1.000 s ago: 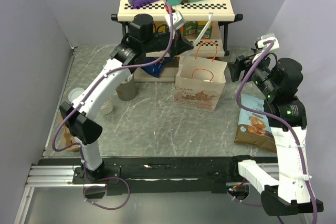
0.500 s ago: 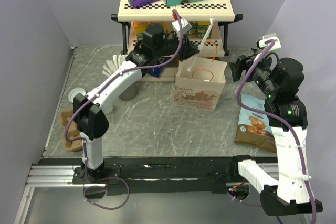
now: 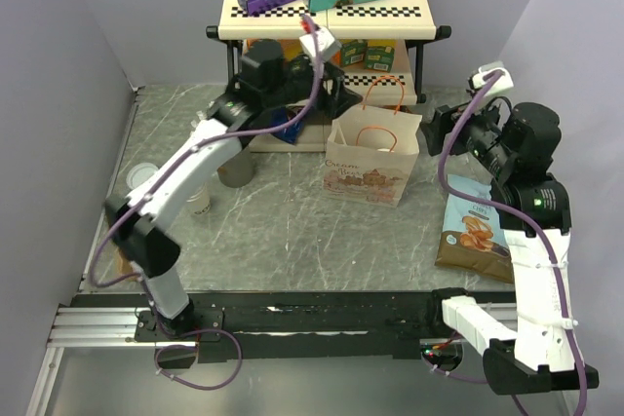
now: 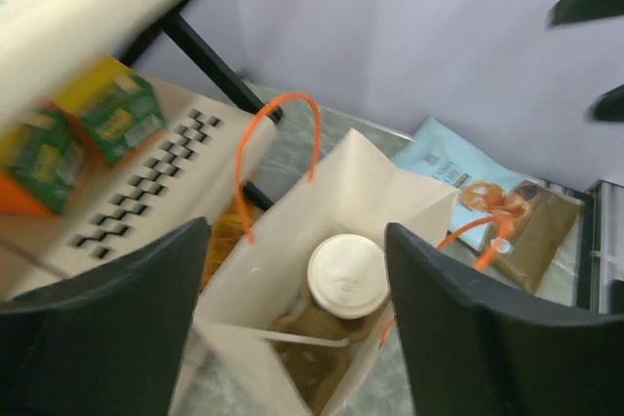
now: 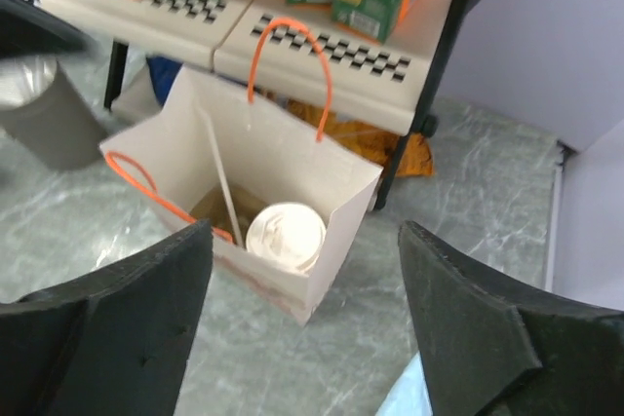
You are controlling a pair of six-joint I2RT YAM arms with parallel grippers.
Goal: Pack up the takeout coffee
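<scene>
White-lidded small paper takeout coffee cup stands upright on the floor of the cream paper bag with orange handles. A thin white stick leans at its 10 o'clock. Overhead, left gripper hovers, jaws apart, holding nothing. At the bag's 3 o'clock, right gripper is likewise released. Judgement: lift the left arm straight up, clear of both handles, so the bag does not tip.

The takeout coffee stands inside the paper bag on the tabletop, just below the left hand. The shelf rack stands beyond that hand. The snack packet lies near-side of the right hand, right of the bag.
</scene>
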